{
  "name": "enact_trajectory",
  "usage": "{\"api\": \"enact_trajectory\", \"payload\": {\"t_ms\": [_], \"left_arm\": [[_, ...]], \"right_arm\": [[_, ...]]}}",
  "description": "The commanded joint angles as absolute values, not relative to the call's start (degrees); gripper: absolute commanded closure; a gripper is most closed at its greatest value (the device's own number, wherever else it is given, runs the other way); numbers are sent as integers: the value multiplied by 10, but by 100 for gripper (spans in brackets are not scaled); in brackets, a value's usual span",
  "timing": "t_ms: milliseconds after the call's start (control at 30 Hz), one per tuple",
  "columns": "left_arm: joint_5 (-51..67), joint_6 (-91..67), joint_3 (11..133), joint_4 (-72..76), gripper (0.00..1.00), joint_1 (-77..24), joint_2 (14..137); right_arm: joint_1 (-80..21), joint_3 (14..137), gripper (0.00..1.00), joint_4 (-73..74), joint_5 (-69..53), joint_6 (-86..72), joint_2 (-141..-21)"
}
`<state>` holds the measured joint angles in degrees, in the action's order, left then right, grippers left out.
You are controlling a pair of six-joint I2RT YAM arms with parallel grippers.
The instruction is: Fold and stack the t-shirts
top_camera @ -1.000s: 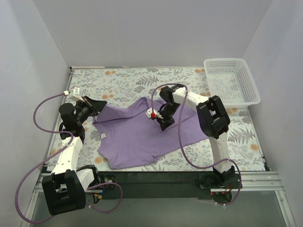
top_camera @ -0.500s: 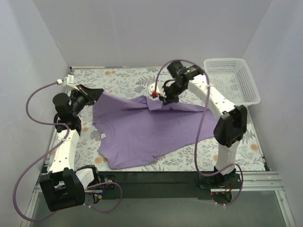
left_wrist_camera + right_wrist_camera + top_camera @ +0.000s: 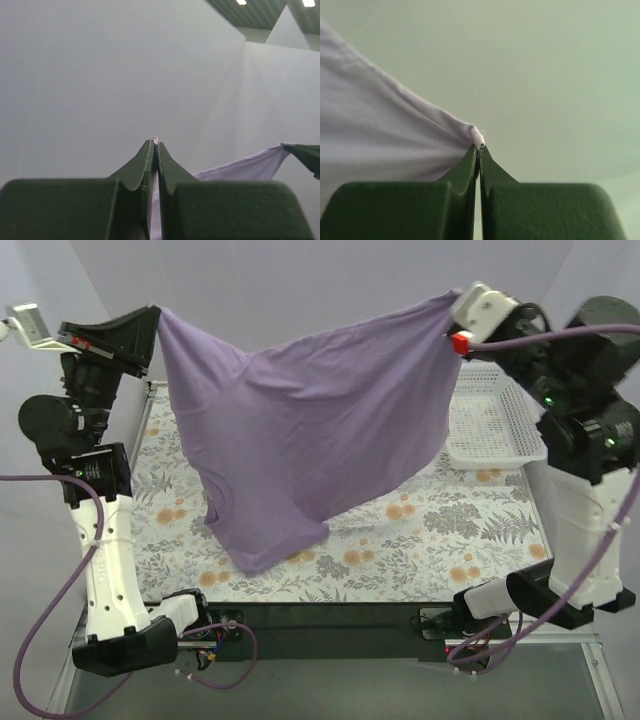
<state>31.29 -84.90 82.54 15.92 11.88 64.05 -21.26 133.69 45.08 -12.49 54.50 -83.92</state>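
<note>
Above the table (image 3: 455, 530), between our two raised arms, we hold the t-shirt (image 3: 300, 430) stretched out like a curtain. Our left gripper (image 3: 152, 322) is clamped tight on one top corner at the far left. Our right gripper (image 3: 455, 318) is pinched on the opposite corner at the far right, and its wrist view shows a small tuft of fabric above its tips. The cloth hangs in loose folds, and its lowest part appears to touch the table left of centre.

We judge the step in hand to be spreading the garment before folding. The next move calls for lowering both arms together with the top edge kept taut, so that the shirt lands flat.

A white basket (image 3: 500, 425) stands at the far right, just behind the hanging cloth. We should keep the fabric from draping into it.
</note>
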Motion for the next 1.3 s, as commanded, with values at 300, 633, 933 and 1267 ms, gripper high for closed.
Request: {"api": "enact_trajectory", "payload": {"t_ms": [300,633,933,1267], "left_arm": [[171,-800,1087,111,100,84,558],[114,-695,807,127,100,64,591],[171,-694,579,274,100,66,810],[199,-712,715,240,100,83,1114]], "right_arm": [[-207,1385,99,201,42,533,-693],[-174,1122,99,164,5,503,-768],[-113,890,99,71,-189,348,-922],[-114,994,99,5,-197,271,-1200]]}}
